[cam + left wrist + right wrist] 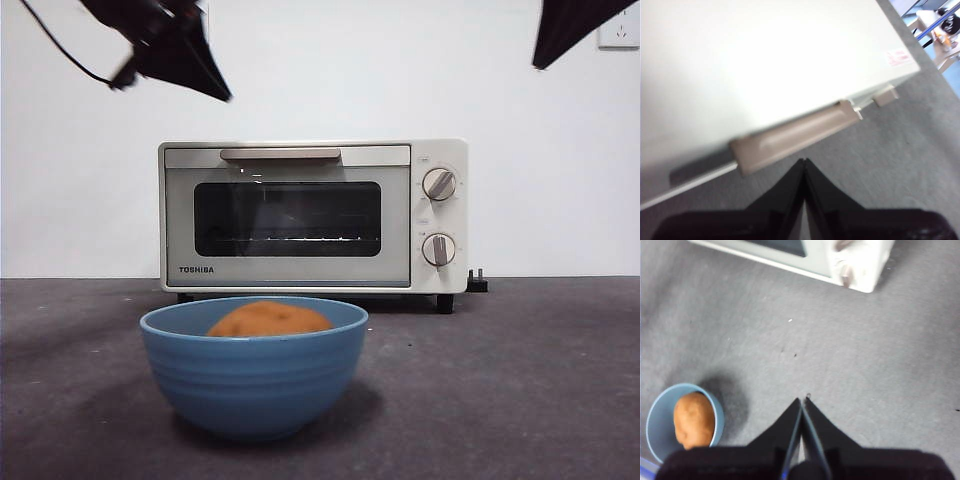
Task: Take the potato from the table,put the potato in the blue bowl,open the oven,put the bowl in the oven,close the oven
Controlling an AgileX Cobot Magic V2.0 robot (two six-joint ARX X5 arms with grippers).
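— Both hands are seen pressed together, nothing gripped. The left hand point(804, 162) is held above the oven point(312, 215), just before its handle point(797, 135).
— And the potato point(269, 319)?
— It is lodged in the blue bowl point(253, 372) on the worktop point(520, 380), near the right hand point(802, 401), door shut.

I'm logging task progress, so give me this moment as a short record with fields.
potato: inside the blue bowl
bowl place: on the table, in front of the oven
oven door: shut
left gripper: jaws shut, above the oven's handle
right gripper: jaws shut, over bare table beside the bowl
done: potato in bowl
next: likely opening the oven
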